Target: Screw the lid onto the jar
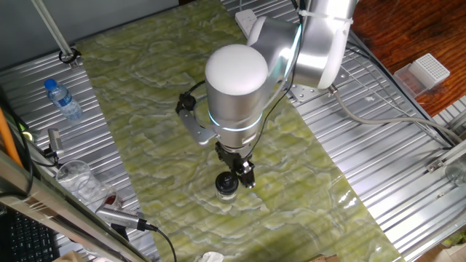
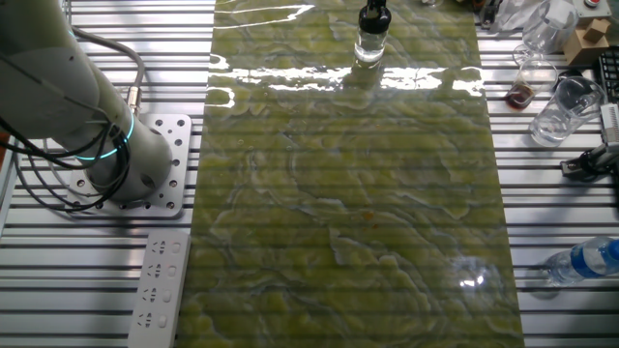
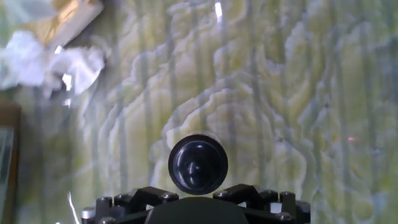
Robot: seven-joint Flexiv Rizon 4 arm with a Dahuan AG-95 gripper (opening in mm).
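Note:
The jar [image 1: 227, 191] stands upright on the green marbled mat [image 1: 145, 109], small and clear. The black lid [image 1: 226, 181] sits on top of it. In the hand view the lid [image 3: 198, 163] shows from above as a glossy black disc and hides the jar below. My gripper [image 1: 241, 175] hangs just over and beside the lid. Its fingertips [image 3: 170, 195] stand about a lid's width apart at the lid's near edge and grip nothing. The other fixed view shows the jar [image 2: 370, 43] at the mat's far end, with a dark lid and gripper tip above it that I cannot separate.
A water bottle with a blue cap [image 1: 64, 100] and a clear plastic cup [image 1: 80, 178] lie on the slatted metal table left of the mat. A power strip [image 2: 160, 290] sits by the arm's base. Crumpled paper [image 3: 56, 62] lies in front of the jar. Cables run along the right.

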